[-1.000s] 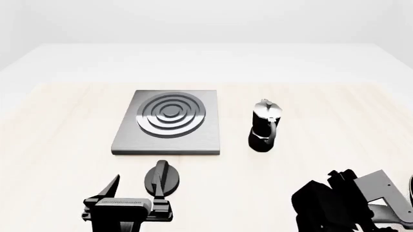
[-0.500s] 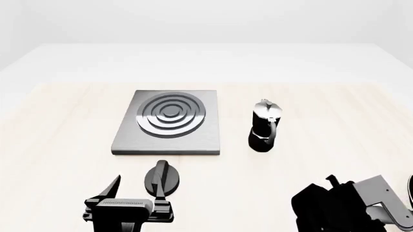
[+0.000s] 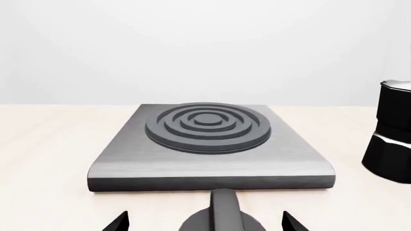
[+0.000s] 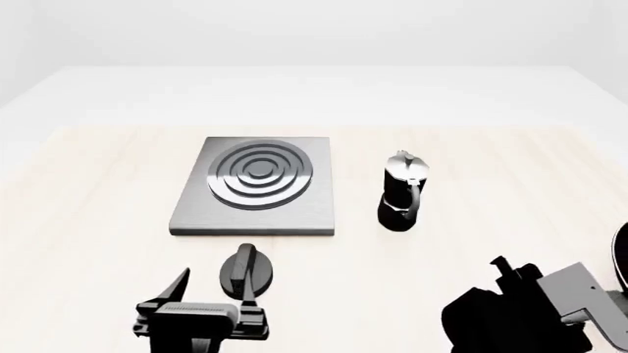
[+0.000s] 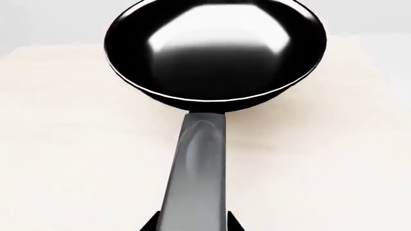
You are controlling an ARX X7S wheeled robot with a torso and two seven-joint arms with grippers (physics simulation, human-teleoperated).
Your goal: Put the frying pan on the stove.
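Observation:
The frying pan [image 5: 215,48], glossy black with a bright reflection inside, fills the right wrist view, its long handle [image 5: 198,173] running back between the jaws. My right gripper [image 5: 192,225] is shut on the handle, a finger against each side. From the head camera only a sliver of the pan [image 4: 622,259] shows at the right edge, beyond my right arm [image 4: 520,312]. The stove [image 4: 257,186], a square grey plate with ring burner, lies mid-table and appears again as the stove [image 3: 209,139] ahead of my left gripper [image 3: 205,222]. That left gripper [image 4: 214,290] stands open.
A black round knob [image 4: 245,271] lies just in front of the stove, between my left fingers as the knob [image 3: 222,216]. A black-and-silver moka pot [image 4: 404,191] stands upright right of the stove, shown again as the pot [image 3: 391,137]. Pale wooden tabletop [image 4: 490,158] all round.
My right arm has risen slightly near the right edge of the head view, and more of the pan's rim shows there. The left gripper has drifted slightly right.

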